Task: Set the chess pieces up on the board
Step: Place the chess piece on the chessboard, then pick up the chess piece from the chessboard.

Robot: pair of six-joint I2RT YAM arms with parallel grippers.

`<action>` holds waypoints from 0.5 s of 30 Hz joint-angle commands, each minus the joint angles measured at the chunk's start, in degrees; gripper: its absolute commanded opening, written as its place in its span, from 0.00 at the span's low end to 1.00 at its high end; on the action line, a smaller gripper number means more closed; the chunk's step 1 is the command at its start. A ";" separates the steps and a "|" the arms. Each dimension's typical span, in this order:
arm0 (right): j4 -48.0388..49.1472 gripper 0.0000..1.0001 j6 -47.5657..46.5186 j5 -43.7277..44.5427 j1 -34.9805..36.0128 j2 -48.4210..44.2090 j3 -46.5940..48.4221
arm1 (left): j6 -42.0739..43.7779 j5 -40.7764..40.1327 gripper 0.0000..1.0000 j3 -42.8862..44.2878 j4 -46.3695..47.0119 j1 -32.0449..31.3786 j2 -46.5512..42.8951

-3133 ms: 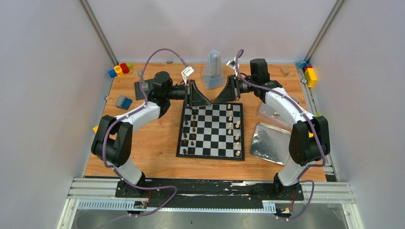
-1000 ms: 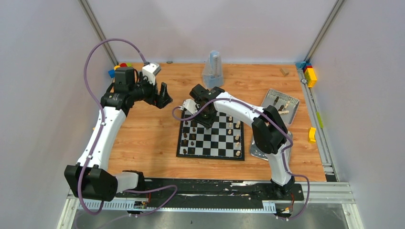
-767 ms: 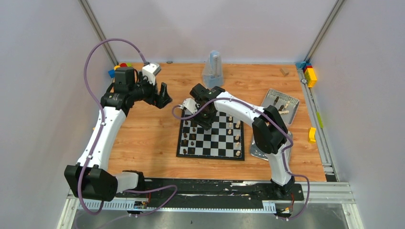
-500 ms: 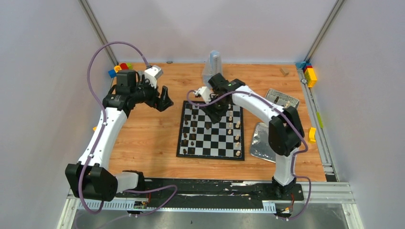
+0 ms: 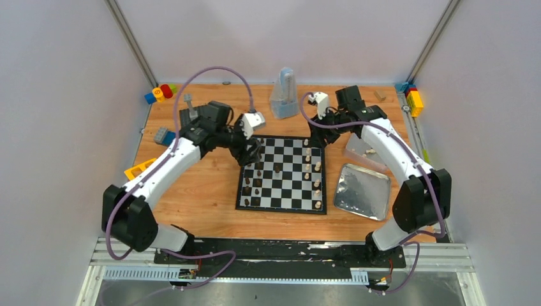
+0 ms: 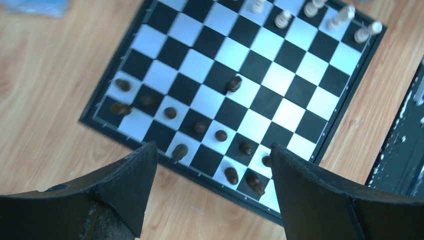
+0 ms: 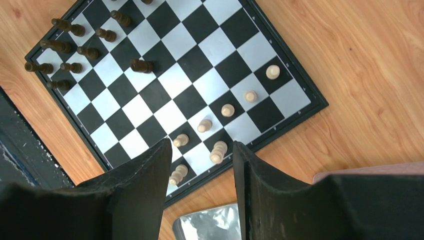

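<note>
the left pincer (image 6: pixel 212 150) stands wide, nothing between its two black fingers (image 6: pixel 127 192). from its wrist camera it looks straight down on the board (image 6: pixel 280 85), clear of it and touching nothing. framed between the fingertips are the dark chess pieces (image 6: pixel 220 135), crowded in the two rows along the edge nearest the pincer. some of them are blurred. one dark piece (image 6: pixel 233 83) stands alone, further in toward the middle. the pale chess pieces (image 6: pixel 283 19) line the opposite edge, well apart from this pincer. in the top view the left pincer (image 5: pixel 250 152) hangs over the board's far left corner.

the right pincer (image 7: pixel 202 146) is parted too, more narrowly, and holds nothing. below the gap between its fingers (image 7: pixel 150 180) stand a few pale pieces (image 7: pixel 218 151), part of a line running along the board's edge just beside the pincer. the dark pieces (image 7: pixel 141 65) cluster at the opposite side, well apart from it. in the top view the right pincer (image 5: pixel 317 131) hovers at the board's far right corner.

the board (image 5: pixel 287 185) lies flat in the middle of the wooden counter (image 5: pixel 191 197). a shiny silver tray (image 5: pixel 362 191) lies just beside its right edge. a pale tapered object (image 5: pixel 284 95) stands beyond its far edge. coloured toy blocks (image 5: pixel 159 94) sit in the far left corner
</note>
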 commanded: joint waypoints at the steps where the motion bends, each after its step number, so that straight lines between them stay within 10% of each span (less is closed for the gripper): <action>1: 6.13 0.49 0.43 -7.24 -4.10 -5.52 -4.55 | 9.77 -5.13 0.88 2.28 0.74 -6.51 5.33; 15: 9.72 0.48 -0.31 -15.16 -10.02 -12.02 -11.70 | 26.35 -10.87 0.77 9.60 0.33 -17.90 23.68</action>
